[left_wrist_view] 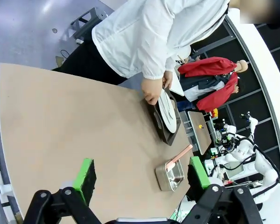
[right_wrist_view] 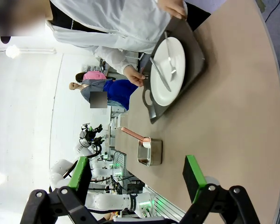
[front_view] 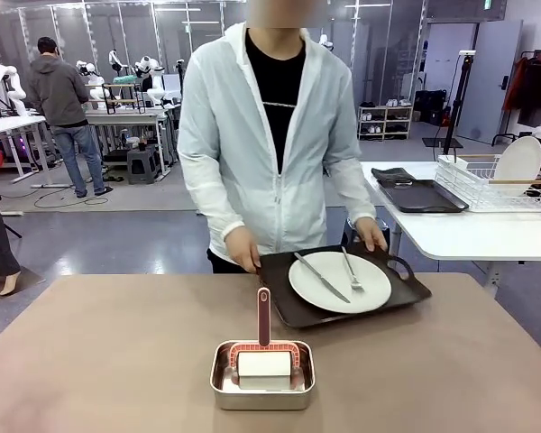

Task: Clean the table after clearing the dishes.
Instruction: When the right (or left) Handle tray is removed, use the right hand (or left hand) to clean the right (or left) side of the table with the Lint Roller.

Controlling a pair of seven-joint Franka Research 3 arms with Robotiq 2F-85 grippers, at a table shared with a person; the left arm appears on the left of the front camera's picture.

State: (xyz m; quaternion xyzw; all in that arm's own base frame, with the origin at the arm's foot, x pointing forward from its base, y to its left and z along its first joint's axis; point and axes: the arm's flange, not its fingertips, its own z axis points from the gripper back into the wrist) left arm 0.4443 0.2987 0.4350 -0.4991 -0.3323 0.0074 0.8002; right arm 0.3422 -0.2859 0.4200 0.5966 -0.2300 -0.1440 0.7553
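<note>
At the far edge of the brownish-tan table [front_view: 117,361] a person in a white jacket grips a dark handled tray [front_view: 275,275] with both hands [front_view: 243,251]. On the tray lies a round white plate [front_view: 379,275] with a silver knife [front_view: 323,278] and fork [front_view: 350,271]. The same plate [left_wrist_view: 167,109] [right_wrist_view: 175,84] appears in both wrist views. My left gripper [left_wrist_view: 142,175] hangs open above the table's near side, holding nothing. My right gripper [right_wrist_view: 136,175] is also open and empty, well back from the tray [right_wrist_view: 196,60].
A small steel pan [front_view: 252,401] [left_wrist_view: 170,175] [right_wrist_view: 149,151] sits near the table's front middle, holding a red-handled cleaning tool [front_view: 263,316]. To the right, a white side table [front_view: 469,230] carries another dark tray [front_view: 419,196] and a wire rack [front_view: 487,185] with a plate [front_view: 520,162].
</note>
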